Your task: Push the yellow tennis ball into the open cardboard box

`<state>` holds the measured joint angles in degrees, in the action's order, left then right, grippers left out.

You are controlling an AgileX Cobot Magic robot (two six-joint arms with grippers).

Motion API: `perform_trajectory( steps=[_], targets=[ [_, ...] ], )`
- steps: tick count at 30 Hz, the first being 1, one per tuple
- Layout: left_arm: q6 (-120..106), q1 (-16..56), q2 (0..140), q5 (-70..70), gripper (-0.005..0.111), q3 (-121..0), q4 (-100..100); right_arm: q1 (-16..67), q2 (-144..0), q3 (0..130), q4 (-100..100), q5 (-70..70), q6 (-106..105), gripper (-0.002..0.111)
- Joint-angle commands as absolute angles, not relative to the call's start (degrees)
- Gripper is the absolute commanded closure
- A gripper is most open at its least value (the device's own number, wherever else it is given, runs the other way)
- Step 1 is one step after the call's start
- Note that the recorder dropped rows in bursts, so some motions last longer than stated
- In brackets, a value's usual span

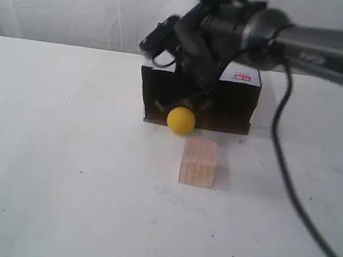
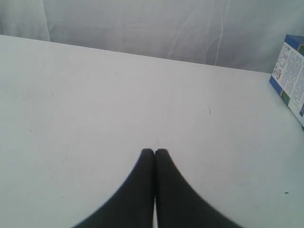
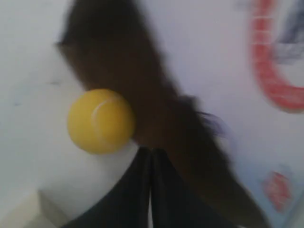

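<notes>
a: how does the right pincer (image 3: 151, 151) stand?

b: narrow, its two dark fingers pressed flat together with nothing between them. the yellow tennis ball (image 3: 100, 121) sits just beside the tips; whether it touches them i cannot tell.

a: and the left pincer (image 2: 154, 151)?

b: closed tight too, holding nothing, high over bare white table (image 2: 85, 118), well apart from the ball.

a: where is the ball against the box?

b: in the exterior view the ball (image 1: 181, 120) rests on the table right at the lower front edge of the open cardboard box (image 1: 232, 108), at its mouth, towards the left side. the right pincer (image 1: 191, 100) hangs in front of the opening, just above the ball.

a: anything inside the box?

b: the inside is dark brown and i can make out nothing in it.

a: any writing?

b: a white and red label on the top, too small to read. the left wrist view catches a blue and white printed side of the box (image 2: 290, 76), its print unreadable. the right wrist view shows a blurred red ring on white.

a: what else?

b: a pale wooden cube (image 1: 198, 163) near the ball, on the camera's side of it, not touching, and a black cable (image 1: 279, 137) trailing off the right arm.
</notes>
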<state>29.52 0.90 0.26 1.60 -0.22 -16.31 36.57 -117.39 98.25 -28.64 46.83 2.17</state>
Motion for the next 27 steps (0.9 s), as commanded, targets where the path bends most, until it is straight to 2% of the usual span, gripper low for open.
perform_trajectory(
  steps=[1,9,17,27],
  targets=[
    [29.64,0.75,0.09,1.27,0.107,0.00,-16.30,37.12,-109.92,94.48,-30.04,48.24,4.12,0.108],
    [29.64,0.75,0.09,1.27,0.107,0.00,-16.30,39.38,-105.66,83.68,-23.45,44.03,5.34,0.108],
    [29.64,0.75,0.09,1.27,0.107,0.00,-16.30,41.13,-98.41,73.76,-11.03,30.11,5.59,0.108],
    [29.64,0.75,0.09,1.27,0.107,0.00,-16.30,41.13,-93.93,66.63,-8.59,29.16,5.68,0.108]
  ],
)
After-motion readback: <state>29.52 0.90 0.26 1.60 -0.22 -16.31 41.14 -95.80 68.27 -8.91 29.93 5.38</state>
